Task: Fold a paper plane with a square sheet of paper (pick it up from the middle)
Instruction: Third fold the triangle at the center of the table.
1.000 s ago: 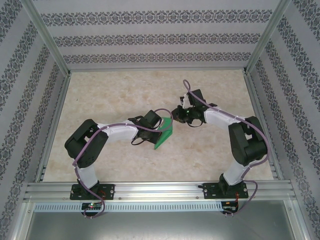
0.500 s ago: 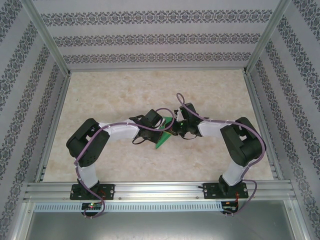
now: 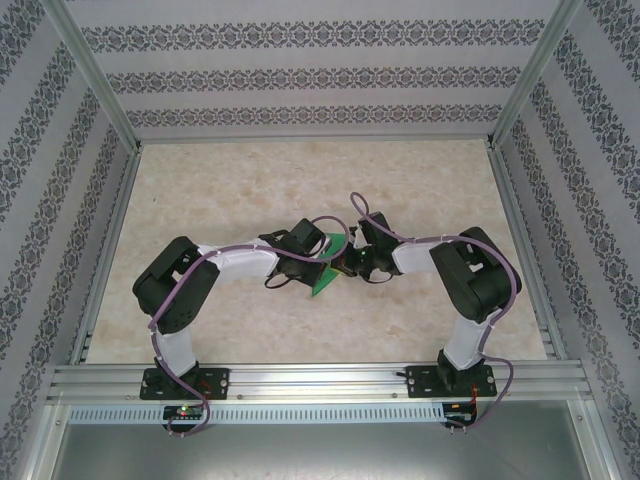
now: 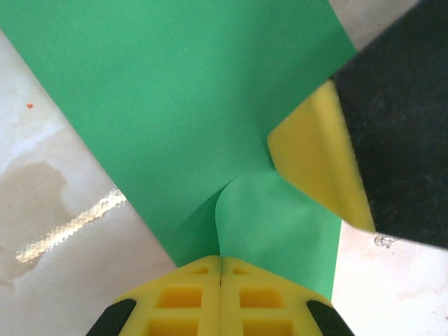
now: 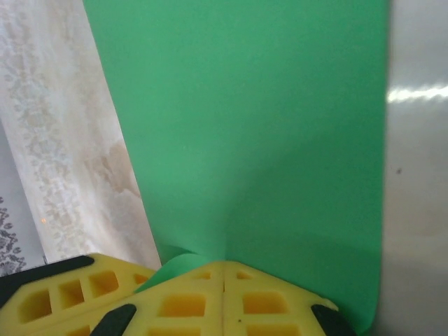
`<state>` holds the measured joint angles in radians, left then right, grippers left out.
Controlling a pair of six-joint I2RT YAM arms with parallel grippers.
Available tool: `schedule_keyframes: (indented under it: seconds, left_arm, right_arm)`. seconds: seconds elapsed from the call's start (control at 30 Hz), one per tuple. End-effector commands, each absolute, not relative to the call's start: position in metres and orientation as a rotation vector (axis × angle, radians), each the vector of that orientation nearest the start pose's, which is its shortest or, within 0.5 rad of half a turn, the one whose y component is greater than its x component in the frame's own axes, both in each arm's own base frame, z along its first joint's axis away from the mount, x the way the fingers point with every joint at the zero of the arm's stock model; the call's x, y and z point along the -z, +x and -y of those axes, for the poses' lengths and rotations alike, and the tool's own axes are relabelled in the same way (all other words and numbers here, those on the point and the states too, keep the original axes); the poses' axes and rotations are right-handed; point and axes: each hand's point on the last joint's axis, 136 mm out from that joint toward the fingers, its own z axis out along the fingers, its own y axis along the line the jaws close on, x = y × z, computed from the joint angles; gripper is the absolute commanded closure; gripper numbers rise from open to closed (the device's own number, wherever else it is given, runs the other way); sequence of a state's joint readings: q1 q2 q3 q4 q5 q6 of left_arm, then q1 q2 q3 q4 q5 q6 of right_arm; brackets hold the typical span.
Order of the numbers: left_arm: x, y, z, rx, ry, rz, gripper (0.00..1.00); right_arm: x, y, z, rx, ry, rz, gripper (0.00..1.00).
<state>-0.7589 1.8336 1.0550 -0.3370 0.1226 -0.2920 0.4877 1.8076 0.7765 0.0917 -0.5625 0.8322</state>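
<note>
left tool reaches in from the surface's left edge toward its middle. its yellow pads are pressed together, pinching the green sheet of paper, which puckers into a short crease just ahead of them. the sheet stands between the two tools at the middle of the surface, a little toward the near edge, tilted rather than flat. right tool meets it from the right, its pads likewise clamped on the sheet, just beside the left tool.
</note>
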Motion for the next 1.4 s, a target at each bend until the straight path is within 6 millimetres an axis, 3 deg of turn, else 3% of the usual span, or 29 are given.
schedule_keyframes:
  seconds: [0.0,0.1,0.27,0.37,0.63,0.8,0.87,1.0,1.13,1.37]
  left_arm:
    - [-0.011,0.284,0.292,0.436,0.693,-2.725,1.0]
    - [-0.011,0.284,0.292,0.44,0.688,-2.726,1.0]
    - [-0.011,0.284,0.293,0.438,0.692,-2.731,1.0]
    - [-0.012,0.284,0.292,0.437,0.691,-2.73,1.0]
    - [-0.013,0.284,0.291,0.433,0.692,-2.728,1.0]
    - [-0.013,0.284,0.291,0.429,0.696,-2.728,1.0]
    - [-0.013,0.284,0.29,0.426,0.695,-2.731,1.0]
    - [-0.014,0.284,0.291,0.43,0.687,-2.731,1.0]
    - [-0.015,0.284,0.293,0.44,0.678,-2.733,1.0]
    - [-0.014,0.285,0.292,0.435,0.669,-2.74,1.0]
  right_arm:
    - [-0.001,0.299,-0.251,-1.096,0.227,-2.769,0.94]
    - [-0.005,0.297,-0.247,-1.066,0.227,-2.77,0.94]
    - [-0.04,0.305,-0.253,-1.131,0.182,-2.69,0.92]
    - [-0.047,0.31,-0.249,-1.127,0.186,-2.671,0.91]
    - [-0.016,0.311,-0.238,-1.041,0.229,-2.748,0.92]
    - [0.012,0.302,-0.218,-0.867,0.286,-2.833,0.93]
    - [0.008,0.303,-0.218,-0.872,0.271,-2.832,0.93]
    - [-0.022,0.311,-0.224,-0.931,0.228,-2.76,0.92]
    - [-0.038,0.319,-0.227,-0.968,0.217,-2.723,0.92]
    - [-0.016,0.319,-0.228,-0.947,0.267,-2.774,0.92]
